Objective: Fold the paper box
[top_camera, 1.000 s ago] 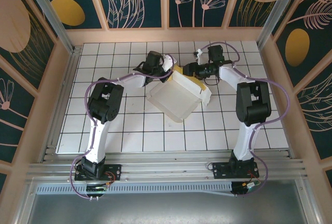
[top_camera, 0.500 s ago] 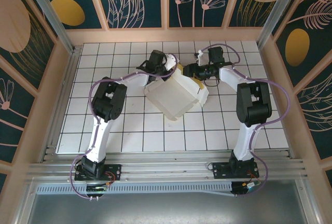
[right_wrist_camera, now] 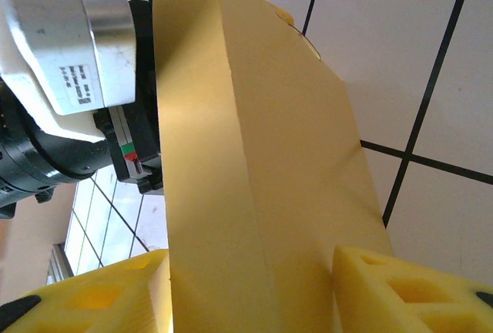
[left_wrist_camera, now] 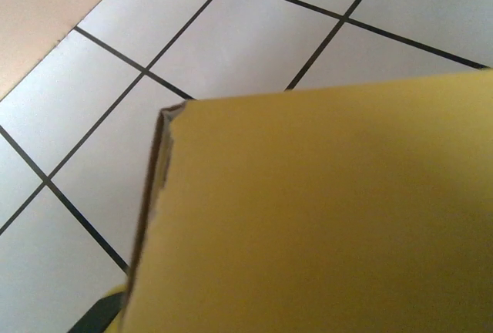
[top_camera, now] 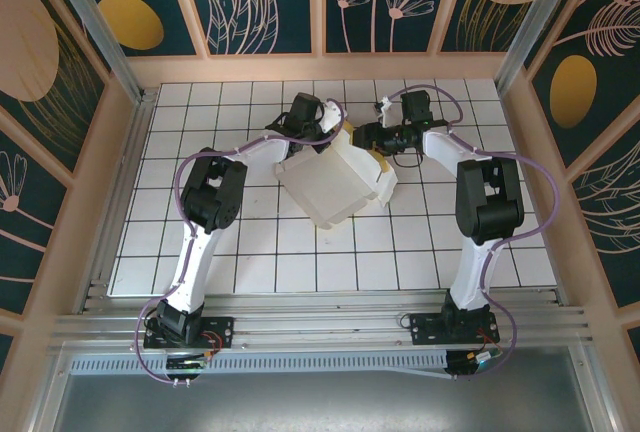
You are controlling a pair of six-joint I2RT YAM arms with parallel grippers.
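Forward both arms reach, right pincer [right_wrist_camera: 250, 290] clamping the paper box [top_camera: 335, 184].

A white-tiled bench [top_camera: 250, 252] with dark grid lines is boxed by peach-framed walls [top_camera: 270, 12] of teal panels with golden discs and pale leaves. Metal rails [top_camera: 320, 330] cross the lower frame.

A thin card paper box [top_camera: 335, 187], pale white and yellow, stands in the far half of the white tiled table surface [top_camera: 260, 257], hemmed on its far side by the left arm [top_camera: 252, 155] and right arm [top_camera: 442, 144]. The near tile rows, both side edges and the far corners lie open. Peach wooden walls [top_camera: 320, 69] bound three sides.
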